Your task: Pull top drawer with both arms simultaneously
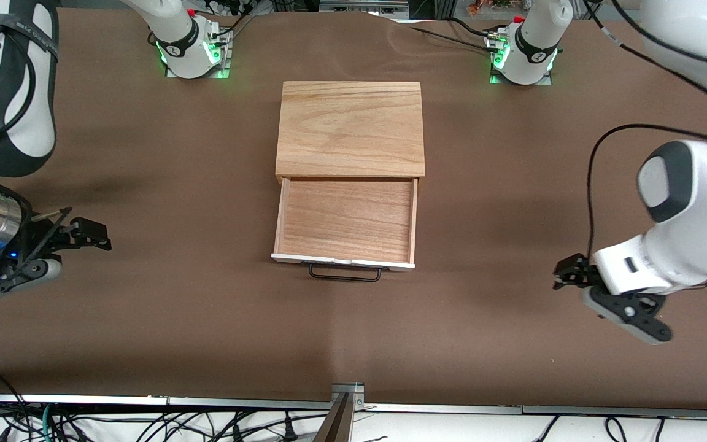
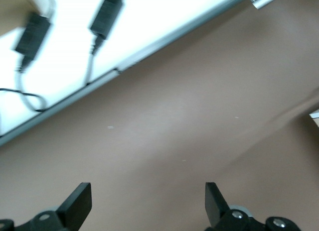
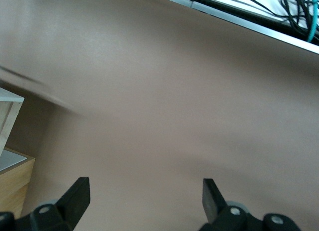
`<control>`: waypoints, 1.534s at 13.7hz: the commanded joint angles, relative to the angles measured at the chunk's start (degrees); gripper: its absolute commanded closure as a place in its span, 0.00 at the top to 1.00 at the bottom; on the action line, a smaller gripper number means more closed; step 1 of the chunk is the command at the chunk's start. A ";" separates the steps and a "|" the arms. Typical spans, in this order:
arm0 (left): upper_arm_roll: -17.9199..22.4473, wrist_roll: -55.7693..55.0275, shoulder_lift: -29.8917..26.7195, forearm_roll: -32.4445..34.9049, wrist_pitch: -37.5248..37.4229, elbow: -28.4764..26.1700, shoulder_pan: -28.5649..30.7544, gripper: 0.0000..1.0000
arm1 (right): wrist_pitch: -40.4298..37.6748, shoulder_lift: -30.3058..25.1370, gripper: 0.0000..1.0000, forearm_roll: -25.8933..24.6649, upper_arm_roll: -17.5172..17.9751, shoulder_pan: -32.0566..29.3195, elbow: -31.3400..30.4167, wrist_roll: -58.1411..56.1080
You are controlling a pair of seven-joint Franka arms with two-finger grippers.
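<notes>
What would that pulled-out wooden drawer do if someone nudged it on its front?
The top drawer would probably slide straight back into the cabinet, since its sides run inside it. It looks stiff, being wood panels. Its thin wire handle seems the likeliest part to bend.

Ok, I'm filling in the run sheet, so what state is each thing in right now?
top drawer: pulled out of the cabinet, nothing in it.
handle: free, no gripper on it.
left gripper: open, holding nothing, over bare table at the left arm's end.
right gripper: open, holding nothing, over the table at the right arm's end.
</notes>
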 commanded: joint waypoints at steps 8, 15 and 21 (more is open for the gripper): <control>4.15 -18.03 -14.13 5.07 -10.72 -9.93 2.59 1.00 | -2.40 -17.09 1.00 -7.58 -1.77 5.09 -15.96 14.40; 3.88 -22.57 -18.61 2.08 -13.55 -15.12 3.65 1.00 | 0.26 -33.39 1.00 -13.75 17.30 -9.23 -32.10 18.27; 3.44 -25.64 -20.55 2.34 -16.37 -17.40 2.86 1.00 | 0.25 -32.43 1.00 -13.66 17.49 -9.15 -31.40 17.66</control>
